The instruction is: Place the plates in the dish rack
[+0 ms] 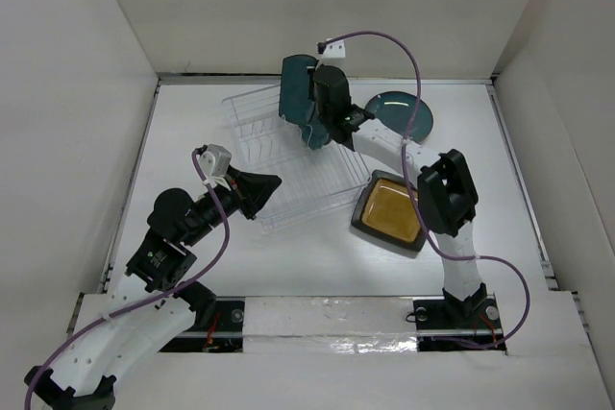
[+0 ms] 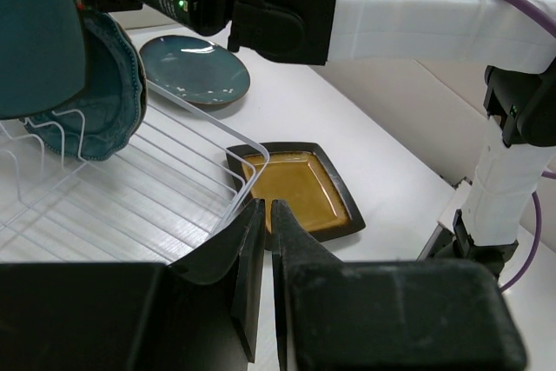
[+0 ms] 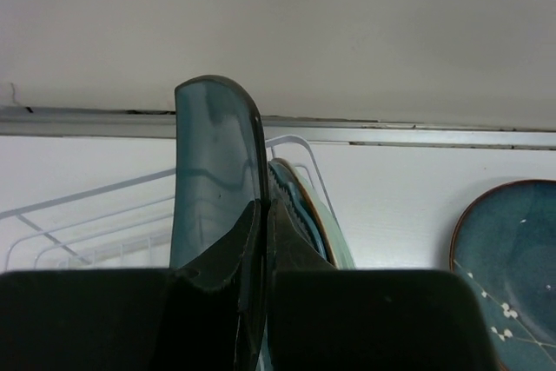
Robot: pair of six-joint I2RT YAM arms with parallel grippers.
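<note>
Over the rack's [image 1: 307,189] far end, the right gripper [image 3: 263,208] pinches the square plate [image 3: 213,171] by its edge, fingers almost together. It holds the plate upright, I'd judge so it can slide between ribs beside the scalloped plate [image 2: 109,84] and a sliver of green plate [image 3: 340,245]. By the rack's near corner, the left gripper [image 2: 268,208] hangs closed and empty. The round plate [image 1: 399,114] and amber plate [image 1: 389,210] lie on the table [image 1: 240,266]. Fingers hide the square plate's lower edge, so I can't tell if it's seated.
</note>
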